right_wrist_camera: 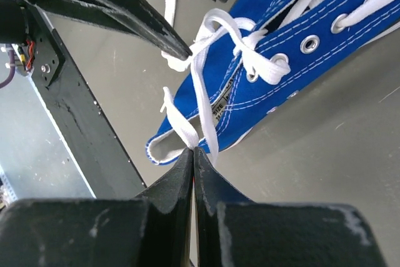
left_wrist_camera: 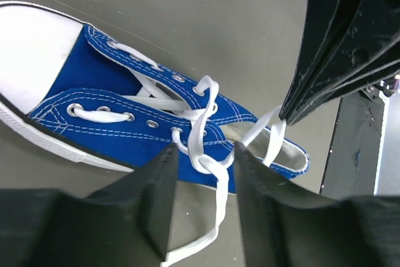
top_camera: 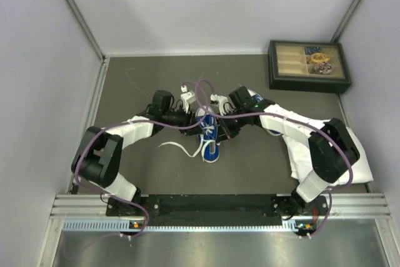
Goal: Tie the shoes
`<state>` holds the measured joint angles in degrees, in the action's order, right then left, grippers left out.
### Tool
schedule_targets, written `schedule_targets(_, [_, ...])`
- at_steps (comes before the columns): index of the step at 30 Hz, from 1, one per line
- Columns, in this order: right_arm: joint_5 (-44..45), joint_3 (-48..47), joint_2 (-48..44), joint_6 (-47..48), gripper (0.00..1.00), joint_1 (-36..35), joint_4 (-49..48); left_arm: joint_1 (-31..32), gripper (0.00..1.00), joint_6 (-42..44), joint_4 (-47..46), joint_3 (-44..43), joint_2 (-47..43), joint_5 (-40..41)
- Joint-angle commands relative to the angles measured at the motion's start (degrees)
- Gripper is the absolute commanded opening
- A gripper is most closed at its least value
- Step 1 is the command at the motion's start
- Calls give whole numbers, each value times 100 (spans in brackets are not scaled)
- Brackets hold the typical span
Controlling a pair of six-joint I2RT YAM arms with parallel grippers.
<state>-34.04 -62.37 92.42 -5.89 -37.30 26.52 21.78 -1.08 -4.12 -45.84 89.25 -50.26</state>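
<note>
Tying progress: white lace point(right_wrist_camera: 178, 122) loosely crossing over blue canvas sneaker point(left_wrist_camera: 106, 79); no bow.
Right hand point(right_wrist_camera: 192, 151): pinching the lace shut.
Left hand point(left_wrist_camera: 203, 154): hanging half-open, empty.

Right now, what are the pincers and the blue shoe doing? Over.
Left pincer open, straddling the lace knot. Right pincer shut on a lace loop. Blue shoe not yet tied. Nothing seen in the way.

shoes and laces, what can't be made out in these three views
- second shoe: top view, both arms crowd over the shoe, can't tell
- lace end: left wrist, runs off bottom edge
- shoe's front: right wrist, cut by top edge
- box contents: top view, too small
</note>
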Motion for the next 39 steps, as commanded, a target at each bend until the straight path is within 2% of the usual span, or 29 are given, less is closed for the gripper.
schedule_targets(1, [-120, -416, 179, -219, 0, 100, -244, 90, 40, -287, -546, -153, 180, 43])
schedule_targets(3, [-129, -460, 241, -307, 0, 135, -288, 90, 30, -270, -433, -249, 241, 113])
schedule_targets(4, [-129, -478, 293, -386, 0, 161, -349, 90, 20, -252, -397, -276, 242, 113])
schedule_targets(7, [-147, -531, 355, -492, 0, 179, -411, 90, 3, -278, -449, -285, 172, -9])
schedule_targets(8, [-147, -531, 373, -579, 0, 179, -455, 90, 0, -357, -510, -259, 137, -62])
schedule_targets(17, [-51, -575, 654, -1361, 0, 188, -911, 81, 0, -1183, -1380, 102, -101, -546])
schedule_targets(27, [-164, -22, 461, -2547, 0, 496, -2212, 90, 0, -885, -950, 190, -163, -660])
schedule_targets(34, [-551, 593, 654, -3321, 0, 496, -3223, 81, 0, -1376, -1407, 418, -154, -634])
schedule_targets(39, [-867, 1269, 619, -4330, 0, 504, -4821, 107, 0, -1483, -1583, 515, -162, -529])
